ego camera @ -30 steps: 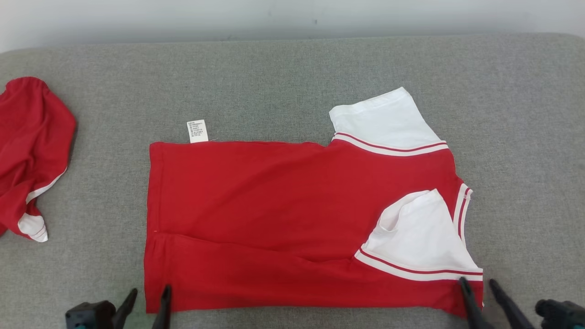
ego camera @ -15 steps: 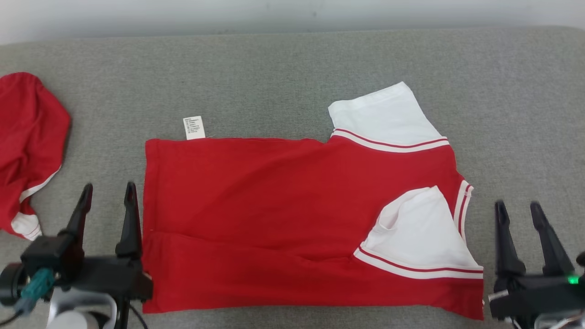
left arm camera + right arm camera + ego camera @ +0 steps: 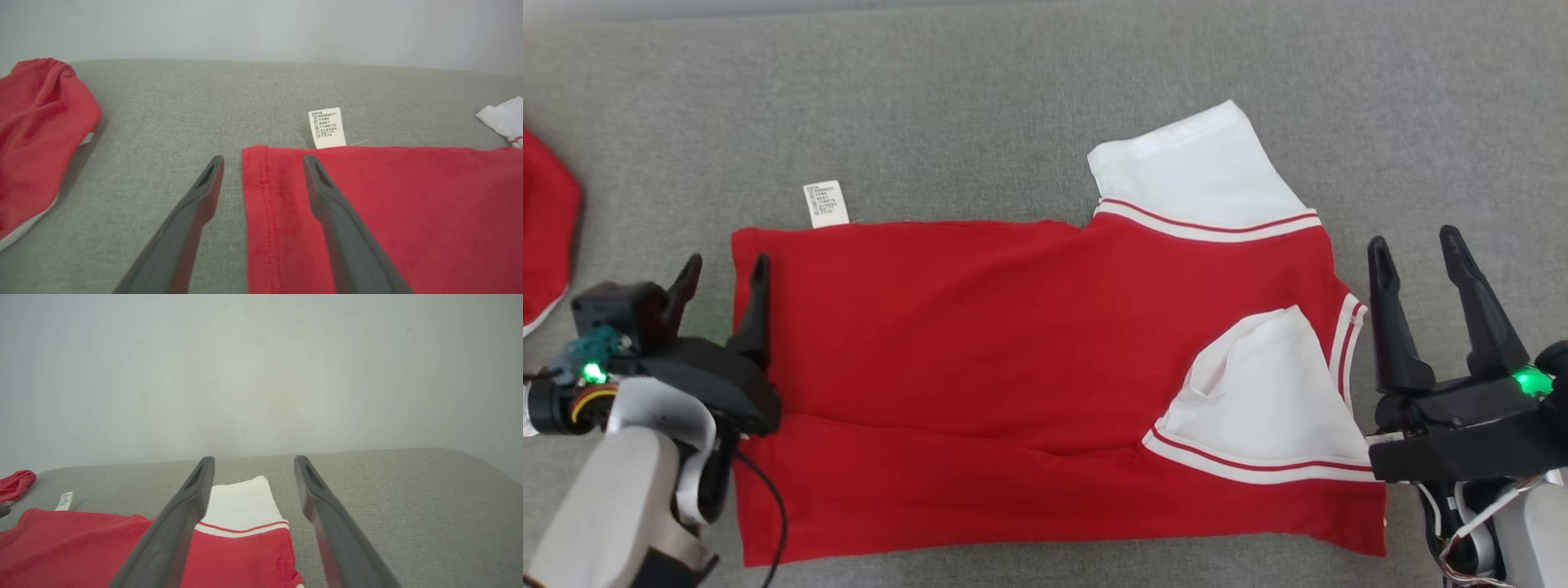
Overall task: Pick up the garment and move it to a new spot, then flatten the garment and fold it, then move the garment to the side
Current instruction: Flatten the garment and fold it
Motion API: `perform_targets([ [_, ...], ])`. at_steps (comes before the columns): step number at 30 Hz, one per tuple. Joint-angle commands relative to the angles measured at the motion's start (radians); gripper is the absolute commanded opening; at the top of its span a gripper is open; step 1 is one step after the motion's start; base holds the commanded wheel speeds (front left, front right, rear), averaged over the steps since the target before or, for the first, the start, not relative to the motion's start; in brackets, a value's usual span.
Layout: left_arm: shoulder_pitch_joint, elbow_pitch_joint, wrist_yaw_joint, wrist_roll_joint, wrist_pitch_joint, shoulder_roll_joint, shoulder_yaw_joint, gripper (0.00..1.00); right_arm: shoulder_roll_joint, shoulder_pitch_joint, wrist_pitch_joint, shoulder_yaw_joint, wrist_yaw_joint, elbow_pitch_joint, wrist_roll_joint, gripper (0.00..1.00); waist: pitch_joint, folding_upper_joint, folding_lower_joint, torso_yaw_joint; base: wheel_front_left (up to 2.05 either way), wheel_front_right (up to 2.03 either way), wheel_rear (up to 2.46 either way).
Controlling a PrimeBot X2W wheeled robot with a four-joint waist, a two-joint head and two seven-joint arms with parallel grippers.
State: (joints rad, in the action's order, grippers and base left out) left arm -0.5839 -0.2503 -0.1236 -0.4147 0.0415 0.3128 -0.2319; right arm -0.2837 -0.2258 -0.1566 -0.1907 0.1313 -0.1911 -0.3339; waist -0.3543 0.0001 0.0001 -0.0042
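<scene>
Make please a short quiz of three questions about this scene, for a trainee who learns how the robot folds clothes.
1. True or false: the left gripper is shut on the red garment.
2. Where does the white care label lie? A) at the garment's far edge, near the hem; B) at its near edge; C) at the neckline.
3. Which white sleeve is folded onto the red body, the near one or the far one?
Key: 1 false, its fingers stand apart, one over the hem, one over the grey surface. 2 A. 3 the near sleeve; the far sleeve lies flat on the surface.
</scene>
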Motion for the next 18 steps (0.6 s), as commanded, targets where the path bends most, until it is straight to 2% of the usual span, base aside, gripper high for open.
perform_targets([
  [1, -0.018, -0.025, 0.008, -0.016, 0.002, 0.005, 0.004, 1.0, -0.006, -0.009, -0.003, -0.006, -0.001, 0.001, -0.005, 1.0, -0.029, -0.0001, -0.0001, -0.018, 0.0, 0.0, 0.0],
  [6, -0.103, -0.166, 0.06, -0.056, 0.017, 0.012, 0.017, 1.0, -0.01, -0.026, -0.018, -0.032, -0.001, 0.021, -0.024, 1.0, -0.066, -0.0001, -0.0001, -0.041, 0.0, 0.0, 0.0],
  [12, -0.151, -0.266, 0.098, -0.095, 0.047, 0.011, 0.022, 1.0, -0.019, -0.027, -0.036, -0.036, -0.001, 0.049, -0.039, 1.0, -0.086, -0.0001, -0.0001, -0.053, 0.0, 0.0, 0.0],
  [13, -0.156, -0.273, 0.104, -0.099, 0.051, 0.01, 0.02, 0.87, -0.021, -0.03, -0.039, -0.034, -0.001, 0.052, -0.039, 1.0, -0.088, -0.0001, -0.0001, -0.053, 0.0, 0.0, 0.0],
  [14, -0.159, -0.281, 0.108, -0.102, 0.059, 0.01, 0.016, 0.58, -0.023, -0.033, -0.039, -0.032, -0.001, 0.055, -0.043, 1.0, -0.089, -0.0001, -0.0001, -0.052, 0.0, 0.0, 0.0],
  [15, -0.163, -0.289, 0.118, -0.107, 0.065, 0.006, 0.011, 0.0, -0.026, -0.041, -0.037, -0.022, -0.001, 0.061, -0.049, 1.0, -0.091, -0.0001, -0.0001, -0.051, 0.0, 0.0, 0.0],
  [18, -0.175, -0.287, 0.122, -0.106, 0.07, 0.005, 0.001, 0.0, -0.047, -0.088, -0.037, 0.007, -0.001, 0.081, -0.06, 1.0, -0.094, -0.0001, -0.0001, -0.045, 0.0, 0.0, 0.0],
])
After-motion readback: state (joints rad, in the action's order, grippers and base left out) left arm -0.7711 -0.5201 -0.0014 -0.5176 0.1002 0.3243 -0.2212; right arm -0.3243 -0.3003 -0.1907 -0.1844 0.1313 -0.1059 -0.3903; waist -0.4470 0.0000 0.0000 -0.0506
